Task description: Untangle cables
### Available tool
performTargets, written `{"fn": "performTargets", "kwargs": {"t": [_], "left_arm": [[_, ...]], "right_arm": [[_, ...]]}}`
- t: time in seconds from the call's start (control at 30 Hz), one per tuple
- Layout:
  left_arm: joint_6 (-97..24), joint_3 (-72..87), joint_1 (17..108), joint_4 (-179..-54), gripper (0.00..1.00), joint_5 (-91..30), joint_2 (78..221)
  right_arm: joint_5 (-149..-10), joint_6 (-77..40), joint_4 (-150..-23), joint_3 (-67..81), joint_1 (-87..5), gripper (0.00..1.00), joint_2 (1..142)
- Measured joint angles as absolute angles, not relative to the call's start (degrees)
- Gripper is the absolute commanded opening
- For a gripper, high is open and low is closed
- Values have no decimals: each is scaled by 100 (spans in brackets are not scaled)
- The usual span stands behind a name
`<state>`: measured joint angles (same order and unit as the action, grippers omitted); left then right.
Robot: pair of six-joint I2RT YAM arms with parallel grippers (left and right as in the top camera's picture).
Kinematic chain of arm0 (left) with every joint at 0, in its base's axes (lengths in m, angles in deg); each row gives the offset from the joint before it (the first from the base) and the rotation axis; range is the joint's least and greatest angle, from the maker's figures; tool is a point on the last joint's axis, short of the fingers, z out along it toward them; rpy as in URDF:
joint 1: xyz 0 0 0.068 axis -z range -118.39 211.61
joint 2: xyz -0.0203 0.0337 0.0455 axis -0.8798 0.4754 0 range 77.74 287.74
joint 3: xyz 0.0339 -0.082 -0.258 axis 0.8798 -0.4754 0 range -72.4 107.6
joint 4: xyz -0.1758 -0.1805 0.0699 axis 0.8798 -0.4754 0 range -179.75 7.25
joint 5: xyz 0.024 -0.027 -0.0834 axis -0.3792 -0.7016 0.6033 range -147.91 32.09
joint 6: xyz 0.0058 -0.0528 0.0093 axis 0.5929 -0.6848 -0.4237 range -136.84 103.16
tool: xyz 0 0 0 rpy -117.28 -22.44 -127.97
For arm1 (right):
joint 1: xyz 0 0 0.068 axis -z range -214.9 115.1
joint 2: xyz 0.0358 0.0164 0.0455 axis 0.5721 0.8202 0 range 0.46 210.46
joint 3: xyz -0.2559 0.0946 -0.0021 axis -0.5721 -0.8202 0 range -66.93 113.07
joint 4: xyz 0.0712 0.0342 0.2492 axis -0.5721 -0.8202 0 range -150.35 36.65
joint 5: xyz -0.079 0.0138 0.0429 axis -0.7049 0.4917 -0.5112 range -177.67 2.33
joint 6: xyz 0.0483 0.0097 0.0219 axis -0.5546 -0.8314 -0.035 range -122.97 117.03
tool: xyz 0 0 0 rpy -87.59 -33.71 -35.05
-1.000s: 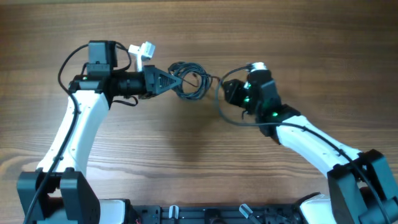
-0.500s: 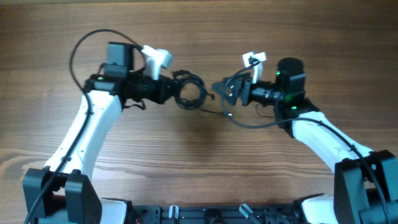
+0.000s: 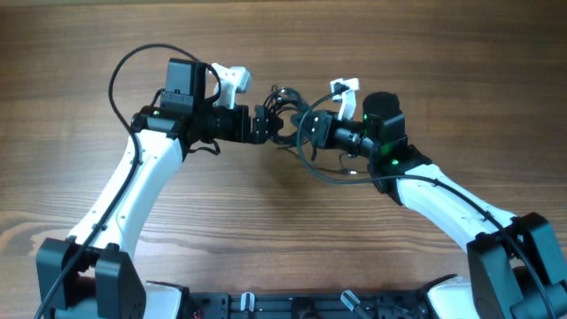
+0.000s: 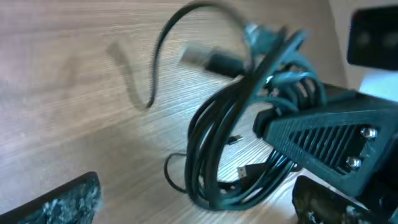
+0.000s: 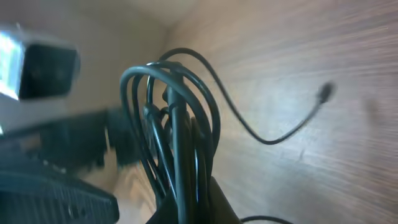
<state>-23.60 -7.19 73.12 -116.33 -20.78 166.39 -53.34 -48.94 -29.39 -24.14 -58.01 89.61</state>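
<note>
The right fingers are pinching the cables and holding the looped bundle up over the tabletop, midway between the two arms. The left fingers are spreading wide around the bundle's lower loops; whether they are touching is unclear.
</note>
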Motion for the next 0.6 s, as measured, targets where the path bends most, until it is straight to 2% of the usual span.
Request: {"fn": "performTargets", "kwargs": {"t": [0.2, 0.37, 0.4, 0.43, 0.5, 0.53, 0.6], "left_arm": [[-4030, -719, 7439, -11602, 74, -2122, 16639], [-4472, -719, 7513, -11454, 59, -2166, 16763], [-4511, -719, 7513, -11320, 26, -2166, 16859], [-4540, -719, 7515, -11248, 4, -2161, 16927], [-4594, -717, 7566, -10995, 4, -2089, 16979], [-4575, -719, 7576, -10901, 4, -2102, 16979], [-4585, -719, 7356, -10818, 4, -2153, 16984]], "right_arm": [[-5465, -5644, -2644, -2414, -5801, 5, 8961], [-5127, -5979, -2062, -2418, -5801, 5, 8961], [-5044, -6040, -2023, -2418, -5804, 6, 8961], [-4985, -6059, -2023, -2418, -5804, 19, 8961], [-4886, -5972, -2027, -2418, -5814, 61, 8963], [-4810, -5828, -2032, -2418, -5799, 99, 8961], [-4580, -5218, -2265, -2405, -5565, 100, 8961]]}}
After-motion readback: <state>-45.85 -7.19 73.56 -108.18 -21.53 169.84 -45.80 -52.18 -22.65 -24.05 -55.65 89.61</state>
